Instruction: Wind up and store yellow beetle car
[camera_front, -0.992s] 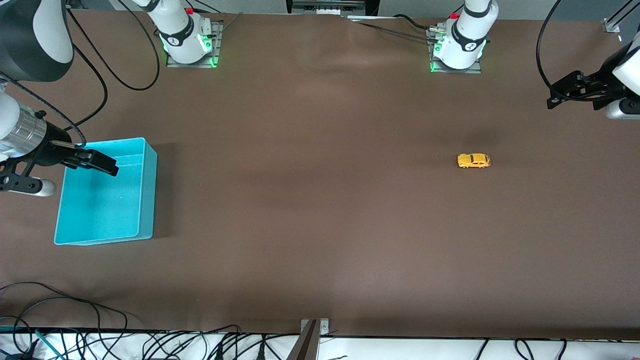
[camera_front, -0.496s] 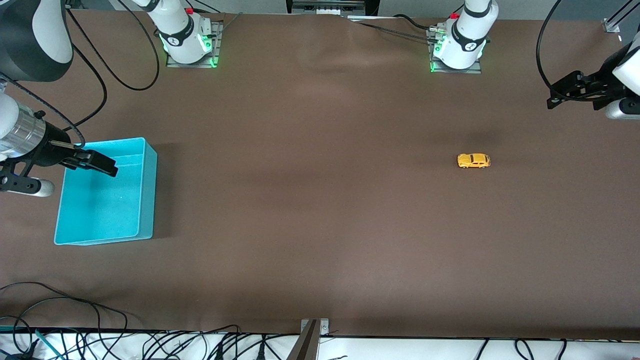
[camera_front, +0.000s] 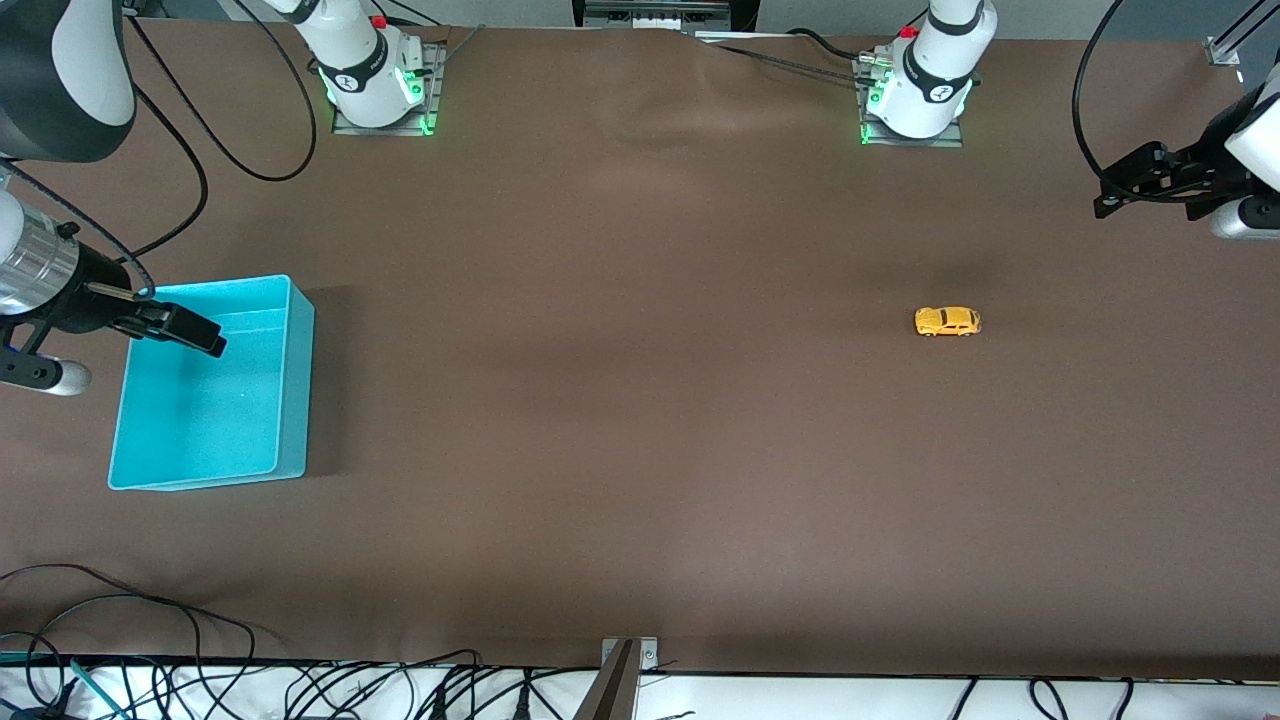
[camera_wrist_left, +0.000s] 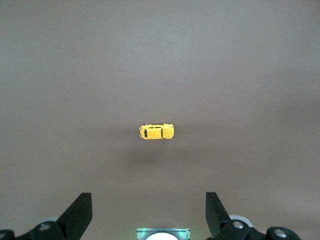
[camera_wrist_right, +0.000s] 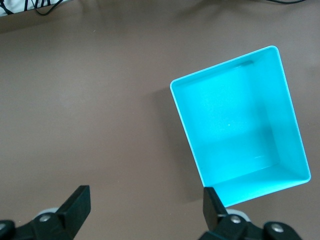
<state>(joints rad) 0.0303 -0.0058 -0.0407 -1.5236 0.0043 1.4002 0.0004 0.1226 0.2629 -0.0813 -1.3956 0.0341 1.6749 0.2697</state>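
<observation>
Yellow beetle car (camera_front: 947, 321) on bench (camera_front: 640, 450), toward left arm's end. My left tool (camera_wrist_left: 149, 217) high above it, wide. My right tool (camera_wrist_right: 145, 212) wide over turquoise bin (camera_front: 296, 380), waiting.

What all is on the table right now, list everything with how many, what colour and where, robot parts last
yellow beetle car: one, yellow-orange, on its wheels on the bare table toward the left arm's end.
bin: one, turquoise, open-topped and empty, toward the right arm's end.
table cover: one, brown, across the whole table.
cables: many, black, along the table edge nearest the front camera.
left gripper: one, black, open, up in the air over the table, the car in its wrist view.
right gripper: one, black, open, over the bin's edge.
</observation>
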